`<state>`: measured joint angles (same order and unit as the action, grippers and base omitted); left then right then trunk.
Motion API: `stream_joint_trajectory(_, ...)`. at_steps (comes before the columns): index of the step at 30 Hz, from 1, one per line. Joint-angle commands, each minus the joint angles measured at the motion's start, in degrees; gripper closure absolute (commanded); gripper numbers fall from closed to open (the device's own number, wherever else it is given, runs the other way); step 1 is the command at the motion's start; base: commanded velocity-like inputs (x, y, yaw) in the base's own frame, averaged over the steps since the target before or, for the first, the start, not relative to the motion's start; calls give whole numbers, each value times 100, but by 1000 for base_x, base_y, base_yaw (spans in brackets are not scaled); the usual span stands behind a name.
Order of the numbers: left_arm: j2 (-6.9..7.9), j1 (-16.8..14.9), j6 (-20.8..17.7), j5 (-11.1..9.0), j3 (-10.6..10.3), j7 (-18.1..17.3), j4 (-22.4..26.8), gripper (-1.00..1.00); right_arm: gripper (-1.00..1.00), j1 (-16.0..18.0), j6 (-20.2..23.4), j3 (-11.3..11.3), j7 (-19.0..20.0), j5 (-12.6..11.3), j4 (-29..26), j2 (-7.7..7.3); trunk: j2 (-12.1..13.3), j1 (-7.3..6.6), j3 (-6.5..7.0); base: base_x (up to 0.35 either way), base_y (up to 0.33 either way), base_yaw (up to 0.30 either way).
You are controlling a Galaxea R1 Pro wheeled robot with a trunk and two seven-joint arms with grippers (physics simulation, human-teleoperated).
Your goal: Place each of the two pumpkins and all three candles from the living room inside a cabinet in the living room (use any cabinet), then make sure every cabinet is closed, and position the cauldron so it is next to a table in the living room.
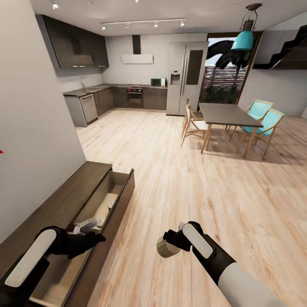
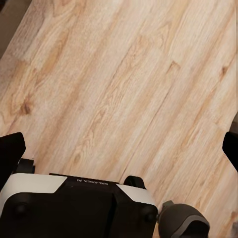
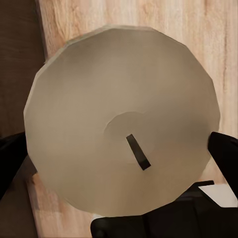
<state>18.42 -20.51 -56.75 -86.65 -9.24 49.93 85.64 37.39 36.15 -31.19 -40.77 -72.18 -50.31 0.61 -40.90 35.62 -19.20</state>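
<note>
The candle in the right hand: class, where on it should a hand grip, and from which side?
Grip the candle across its round side wall, fingers on opposite sides, as the right hand does now. It is a short, stubby cylinder; the right wrist view shows its flat circular top and wick, offering nothing to pinch, so come from the side.

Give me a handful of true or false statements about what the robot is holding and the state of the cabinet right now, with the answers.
1. The right gripper holds a candle. True.
2. The cabinet beside the wall is fully closed. False: its front stands open, showing the pale interior.
3. The left gripper holds a pumpkin. False: it holds nothing and hovers at the open cabinet.
4. A dining table with chairs stands further back. True.
5. The candle's wick is burning. False: it is dark, no flame.
</note>
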Motion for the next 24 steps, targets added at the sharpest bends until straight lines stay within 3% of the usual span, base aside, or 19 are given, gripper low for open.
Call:
stream_joint_trajectory(1, 4, -6, -2, -54, -8, 60, 5, -100, 100, 8, -2, -10, -49, -49, -6, -2, -7, 5, -8, 330, 0, 0)
stream_joint_trajectory(14, 10, -6, -1, -53, -8, 60, 5, -100, 100, 9, -2, -10, -50, -50, -14, 0, -7, 5, -8, 330, -4, 0)
stream_joint_trajectory(24, 4, -6, 0, -54, -8, 63, 5, -100, 100, 9, -2, -10, -54, -48, -14, -8, -7, 5, -8, 326, -96, 0)
